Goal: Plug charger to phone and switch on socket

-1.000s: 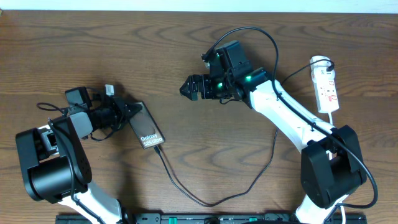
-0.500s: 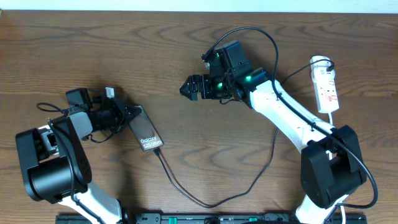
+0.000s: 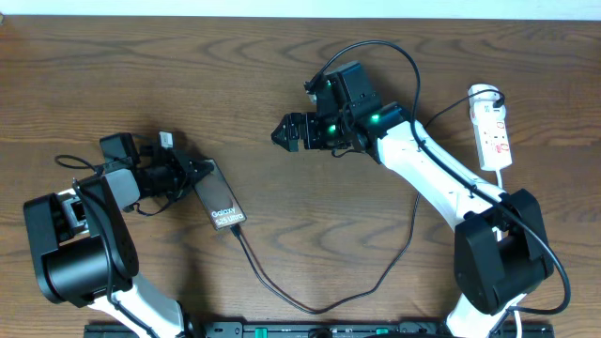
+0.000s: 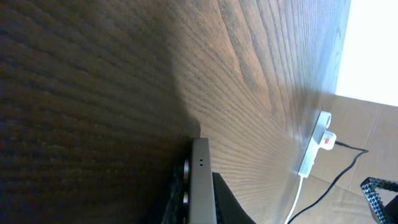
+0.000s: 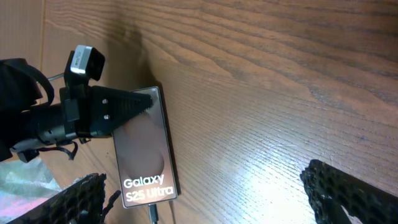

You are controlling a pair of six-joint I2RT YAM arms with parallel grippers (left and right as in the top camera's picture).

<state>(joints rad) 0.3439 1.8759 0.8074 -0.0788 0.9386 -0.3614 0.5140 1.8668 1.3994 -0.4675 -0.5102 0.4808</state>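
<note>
The phone lies on the wooden table at the left, "Galaxy" lettering at its near end. My left gripper is shut on its far end. In the left wrist view the phone's thin edge sits between the fingers. The charger, a black cable, is plugged into the phone's lettered end, loops along the front and runs up past the right arm toward the socket, a white strip at the far right. My right gripper is open and empty above the table middle. Its wrist view shows the phone and connector.
The white power strip also shows in the left wrist view, with a red mark and its white cord trailing off. The black cable arcs over the right arm. A pale wall edge bounds the table's far side.
The phone's lettered end has shifted slightly toward the near left in my left gripper. The right arm has not moved.
</note>
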